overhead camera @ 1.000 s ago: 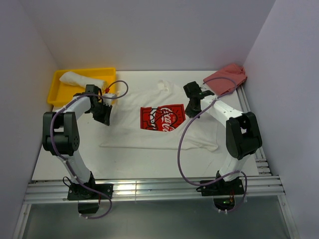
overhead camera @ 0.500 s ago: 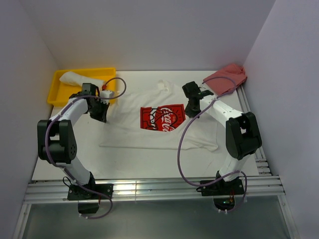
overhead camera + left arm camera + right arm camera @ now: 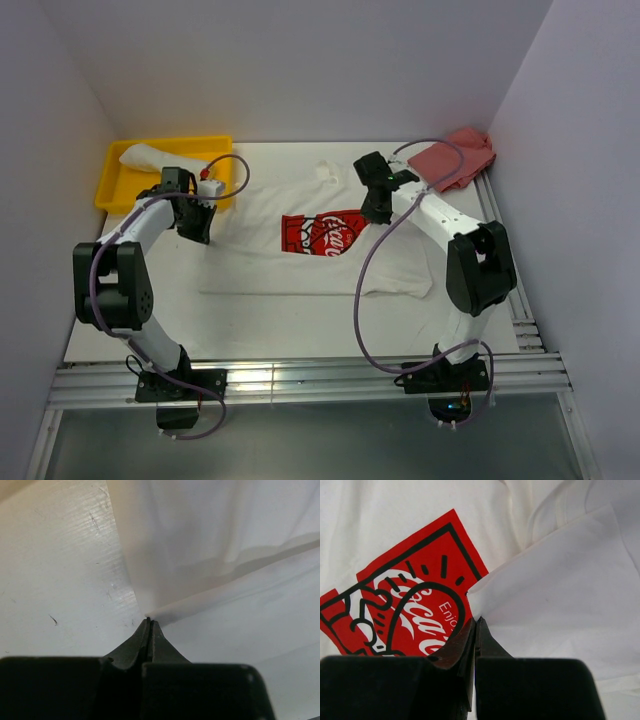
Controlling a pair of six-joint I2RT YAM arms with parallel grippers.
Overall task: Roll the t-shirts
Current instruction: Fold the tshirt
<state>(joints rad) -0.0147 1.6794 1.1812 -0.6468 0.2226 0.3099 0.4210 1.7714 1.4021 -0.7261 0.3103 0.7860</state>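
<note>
The white t-shirt [image 3: 300, 265] lies flat mid-worktop [image 3: 150, 310]. The step seems to be folding its sides inward before rolling. The left gripper [image 3: 149, 622] pinches the left edge, lifted a little. The right gripper [image 3: 475, 622] pinches the right flap, which is over the red print [image 3: 325, 235]. Next, both should carry the cloth to the middle without slipping.

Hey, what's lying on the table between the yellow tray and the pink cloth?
In the top view, the white t-shirt lies spread between the yellow tray and the pink cloth, with the left gripper and right gripper pinching its edges.
</note>
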